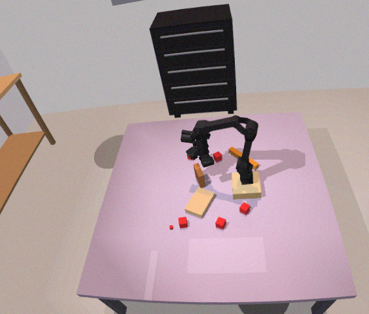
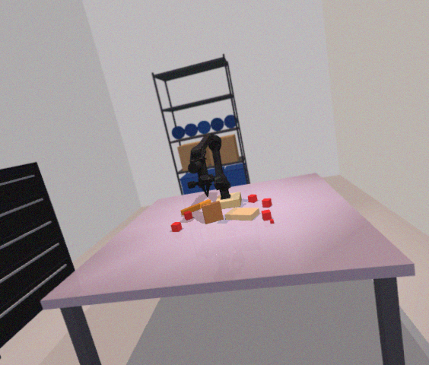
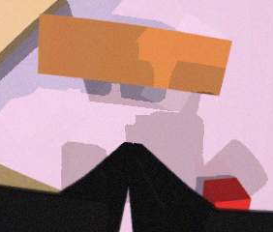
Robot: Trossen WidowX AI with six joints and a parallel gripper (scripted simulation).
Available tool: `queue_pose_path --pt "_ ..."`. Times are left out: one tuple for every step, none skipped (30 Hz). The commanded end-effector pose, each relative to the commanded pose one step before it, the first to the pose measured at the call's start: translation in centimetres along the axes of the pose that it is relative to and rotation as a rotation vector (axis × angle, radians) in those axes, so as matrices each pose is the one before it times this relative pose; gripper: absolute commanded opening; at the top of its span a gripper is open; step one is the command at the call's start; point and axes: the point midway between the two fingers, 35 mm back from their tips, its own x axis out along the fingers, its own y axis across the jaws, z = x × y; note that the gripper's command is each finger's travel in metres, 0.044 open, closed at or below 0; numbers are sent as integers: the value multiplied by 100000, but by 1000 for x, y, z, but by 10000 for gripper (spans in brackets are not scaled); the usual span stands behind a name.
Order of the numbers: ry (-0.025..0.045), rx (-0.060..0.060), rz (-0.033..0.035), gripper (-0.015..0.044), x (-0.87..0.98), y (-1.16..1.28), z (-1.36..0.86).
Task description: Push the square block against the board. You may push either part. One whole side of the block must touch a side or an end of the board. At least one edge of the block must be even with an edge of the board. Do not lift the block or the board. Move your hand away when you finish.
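Observation:
The square block (image 1: 199, 175) (image 2: 211, 212) (image 3: 93, 50) is orange-brown and stands upright on a narrow side. The board (image 1: 199, 201) (image 2: 242, 214) (image 3: 11, 24) is tan and lies flat, set at an angle to the block. The block's near end is close to one board corner; I cannot tell whether they touch. No whole side of the block lies along the board. My gripper (image 2: 207, 195) (image 3: 131, 152) is shut and empty, pointing down above the table on the robot-base side of the block. Its fingertips are hidden in the top view.
Red cubes (image 1: 217, 156) (image 1: 182, 222) (image 1: 220, 223) lie around the parts, with a tiny red cube (image 1: 171, 227) beside one. An orange bar (image 1: 235, 152) (image 2: 193, 207) lies behind the arm. The arm stands on a tan base block (image 1: 246, 195) (image 2: 235, 200).

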Motion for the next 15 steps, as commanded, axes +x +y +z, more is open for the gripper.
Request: queue_pose_path --pt "1319 -442 1768 0 1086 175 -367" --pt "-1 7 -1 0 1026 -26 38" --pt "3 9 2 0 1313 3 -5" --pt "6 7 4 0 1010 31 -46" --pt "5 4 3 0 601 30 -45" --pt "2 1 1 0 200 12 -18" --pt "0 0 0 0 0 0 0" --pt "0 0 0 0 0 0 0" --pt "0 0 0 0 0 0 0" --pt "0 0 0 0 0 0 0" --pt "-2 0 0 0 -2 -2 20" --pt "-3 0 0 0 -4 -5 40" --pt "-4 0 0 0 -6 -7 59" --pt "-6 0 0 0 -8 -9 78" --pt "-7 0 0 0 -10 -11 98"
